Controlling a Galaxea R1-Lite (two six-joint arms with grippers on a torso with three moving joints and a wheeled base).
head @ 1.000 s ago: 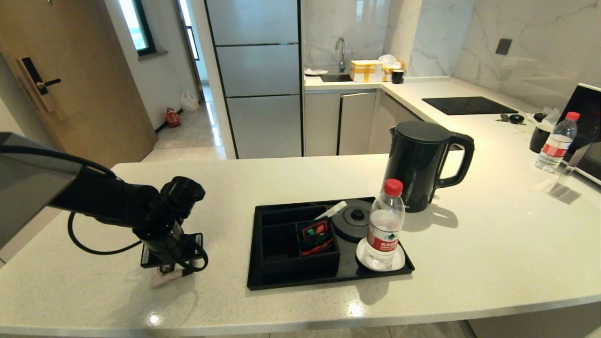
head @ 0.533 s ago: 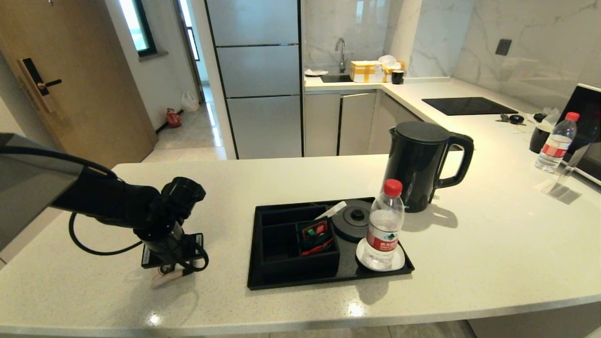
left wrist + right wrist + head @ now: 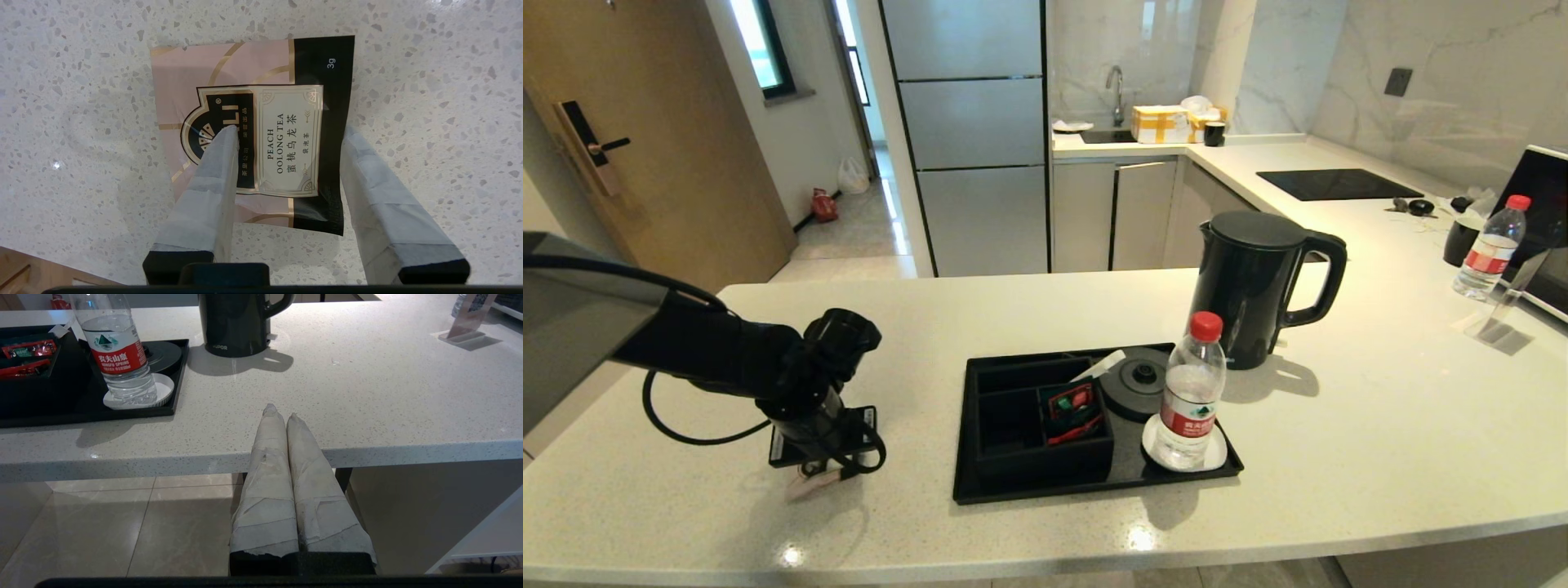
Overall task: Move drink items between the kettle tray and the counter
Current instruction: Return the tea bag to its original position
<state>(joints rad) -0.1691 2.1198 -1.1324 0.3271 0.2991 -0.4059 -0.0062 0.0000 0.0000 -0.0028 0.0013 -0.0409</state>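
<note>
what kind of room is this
Most likely a home or serviced-apartment kitchen: a stone counter with a black hob, a sink with tap at the back, and a tall fridge.
</note>
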